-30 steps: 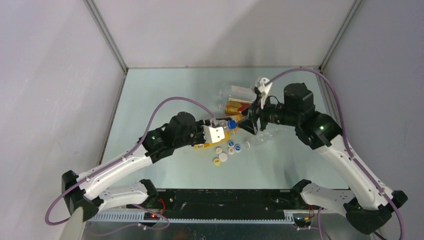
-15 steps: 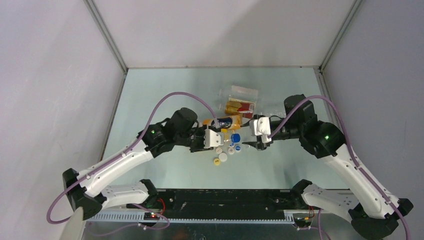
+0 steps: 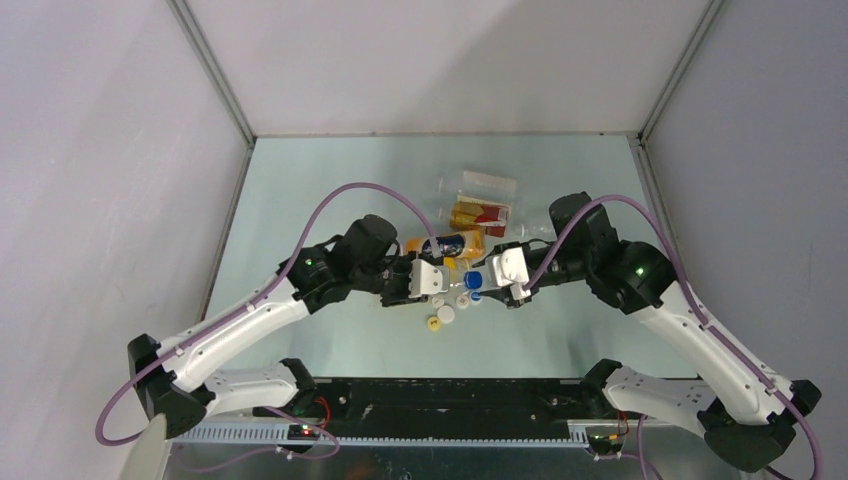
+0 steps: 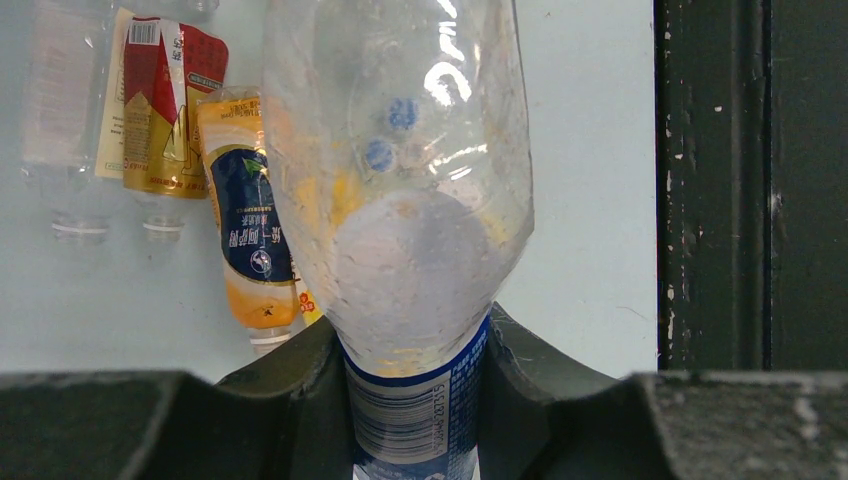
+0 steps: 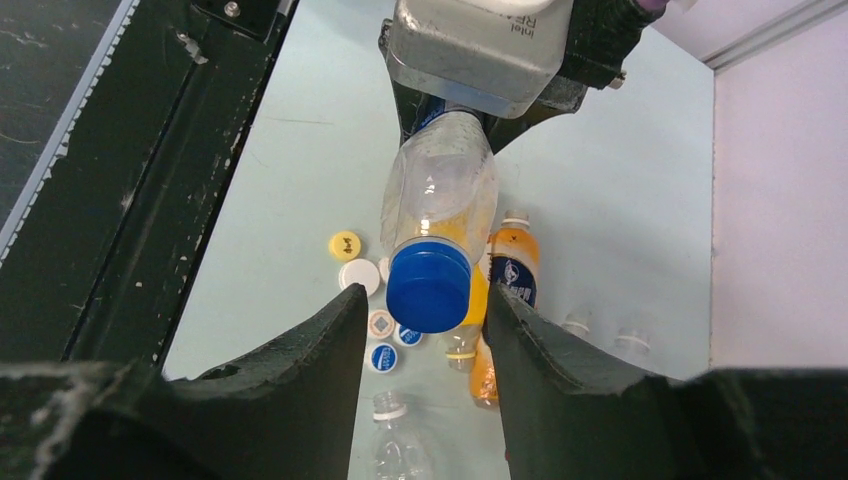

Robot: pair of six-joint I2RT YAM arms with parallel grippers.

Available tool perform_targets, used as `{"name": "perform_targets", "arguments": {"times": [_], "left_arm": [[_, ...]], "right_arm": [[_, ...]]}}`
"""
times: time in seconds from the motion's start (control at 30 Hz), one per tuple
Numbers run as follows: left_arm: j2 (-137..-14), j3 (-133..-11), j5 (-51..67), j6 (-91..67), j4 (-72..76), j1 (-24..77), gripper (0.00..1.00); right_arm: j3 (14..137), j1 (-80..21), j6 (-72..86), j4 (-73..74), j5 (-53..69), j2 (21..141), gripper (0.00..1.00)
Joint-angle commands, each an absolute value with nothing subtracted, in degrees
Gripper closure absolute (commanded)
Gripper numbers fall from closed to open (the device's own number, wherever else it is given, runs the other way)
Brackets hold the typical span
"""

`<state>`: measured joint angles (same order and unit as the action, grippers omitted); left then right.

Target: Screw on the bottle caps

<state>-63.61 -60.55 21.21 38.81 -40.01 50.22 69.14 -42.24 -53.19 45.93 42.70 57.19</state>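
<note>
- the clear bottle [image 4: 400, 200] wears a blue label [image 4: 415, 425] with white barcode lines; its small print is too fine to read.
- lying on the table [image 3: 330, 180] beyond it are an orange bottle [image 4: 250, 240] with a dark-blue label showing white characters and a round logo, a gold-and-red labelled bottle [image 4: 160, 110] with a barcode at its top edge, and a plain clear bottle [image 4: 60, 110].
- the grey camera housing [image 5: 480, 40] on the left wrist carries the word "intel", upside down.
- the left gripper [image 4: 415, 385] is clamped on the clear bottle at the label and holds it above the table, neck toward the right arm.
- a blue cap [image 5: 428, 285] sits on the bottle's mouth; the right gripper [image 5: 425, 300] has a finger on each side of it, with a slim gap at both sides, not gripping.
- loose caps [image 3: 440, 315], yellow, white and blue-printed, lie on the table just below the held bottle.
- both arms reach forward and bend inward, so the grippers face each other mid-table.
</note>
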Motion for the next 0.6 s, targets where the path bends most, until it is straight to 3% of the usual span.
{"name": "perform_targets", "arguments": {"times": [0.0,0.4,0.53,0.57], "left_arm": [[-63.25,-63.07,22.65,37.88,-38.29,49.83,0.95],[-63.43,-63.35,24.09,36.59,-35.79,49.75,0.95],[-63.39,-63.47,22.31,36.19,-34.95,49.75,0.95],[-63.25,-63.24,21.61,36.16,-34.25,49.75,0.95]], "right_arm": [[69.31,-42.82,-53.86,46.54,40.95,57.51,0.51],[69.08,-43.68,-49.69,44.15,38.17,58.55,0.67],[68.74,-43.71,-44.44,41.72,38.55,58.71,0.77],[68.73,-43.69,-40.99,41.07,38.48,58.88,0.84]]}}
